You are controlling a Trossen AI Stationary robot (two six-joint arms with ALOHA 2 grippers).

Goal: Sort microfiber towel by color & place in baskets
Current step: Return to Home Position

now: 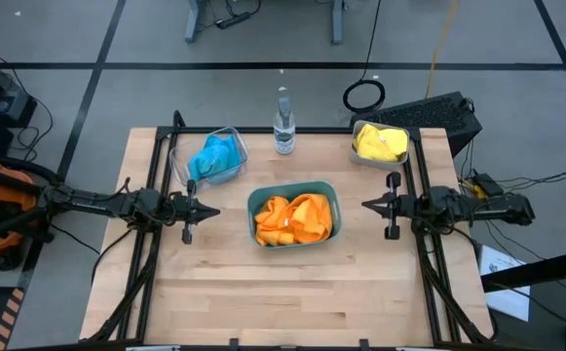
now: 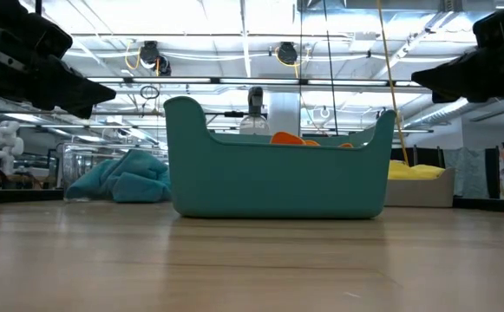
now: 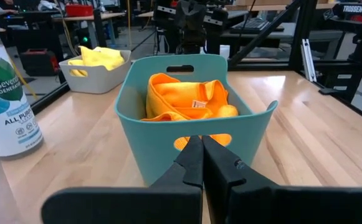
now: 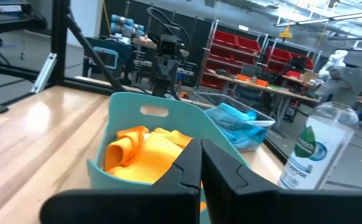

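Pale wood counter, grey workshop floor around it. Left gripper and right gripper both have fingers pressed together and hold nothing. They flank the teal basket at centre, long axis left-right, orange towels inside. Clear basket with blue towels back left, pale grey basket with yellow towel back right, bottle between.

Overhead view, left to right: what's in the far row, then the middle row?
Far: clear tub of blue towels, bottle, grey tub of yellow towels. Middle: left end effector, teal tub of orange towels, right end effector.
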